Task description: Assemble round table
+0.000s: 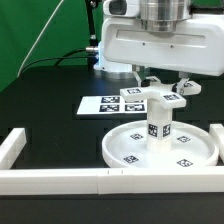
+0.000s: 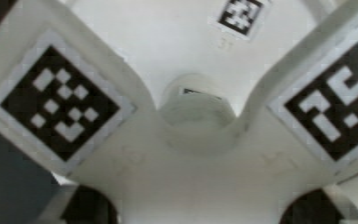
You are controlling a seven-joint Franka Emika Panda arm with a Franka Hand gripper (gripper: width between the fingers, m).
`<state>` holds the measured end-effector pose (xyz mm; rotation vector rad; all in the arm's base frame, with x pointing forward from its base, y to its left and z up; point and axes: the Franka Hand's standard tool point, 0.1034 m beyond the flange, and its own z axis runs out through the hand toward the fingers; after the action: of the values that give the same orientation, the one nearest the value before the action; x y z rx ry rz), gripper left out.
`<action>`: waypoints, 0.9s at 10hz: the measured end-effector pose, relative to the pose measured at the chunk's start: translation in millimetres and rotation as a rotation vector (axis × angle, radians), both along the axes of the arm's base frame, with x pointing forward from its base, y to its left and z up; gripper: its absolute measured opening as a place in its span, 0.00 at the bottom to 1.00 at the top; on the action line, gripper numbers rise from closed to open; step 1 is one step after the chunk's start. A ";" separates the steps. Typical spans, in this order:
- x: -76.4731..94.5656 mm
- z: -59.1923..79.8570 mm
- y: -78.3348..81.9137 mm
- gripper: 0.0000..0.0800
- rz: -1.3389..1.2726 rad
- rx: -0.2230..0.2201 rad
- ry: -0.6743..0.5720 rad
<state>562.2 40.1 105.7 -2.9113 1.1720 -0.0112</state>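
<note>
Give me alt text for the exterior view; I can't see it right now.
A white robot gripper holds a cross-shaped base on top of a short leg standing upright on a round white disc. Behind lies a flat marker board; a white border rail runs along the front.

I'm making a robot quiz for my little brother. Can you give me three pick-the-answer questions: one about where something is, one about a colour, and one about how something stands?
1. Where is the short leg?
A. on the round disc
B. on the marker board
C. on the border rail

2. What colour is the round disc?
A. red
B. white
C. blue

3. How does the short leg stand?
A. upright
B. lying flat
C. upside down beside the disc

Answers:
1 A, it rises from the disc's middle.
2 B, it looks white against the black table.
3 A, its sides run straight up.
</note>
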 end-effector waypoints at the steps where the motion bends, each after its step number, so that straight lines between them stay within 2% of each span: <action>1: 1.0 0.4 0.6 0.55 -0.048 0.006 -0.002; 3: 0.7 0.2 0.6 0.55 -0.165 0.011 0.000; 6: 0.4 -0.8 -1.0 0.55 -0.510 0.062 -0.007; 8: 0.3 -1.0 -1.0 0.55 -0.452 0.060 -0.008; 9: -1.6 0.8 1.9 0.67 -0.425 0.060 0.013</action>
<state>560.7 42.1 106.5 -2.5571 1.7330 0.0420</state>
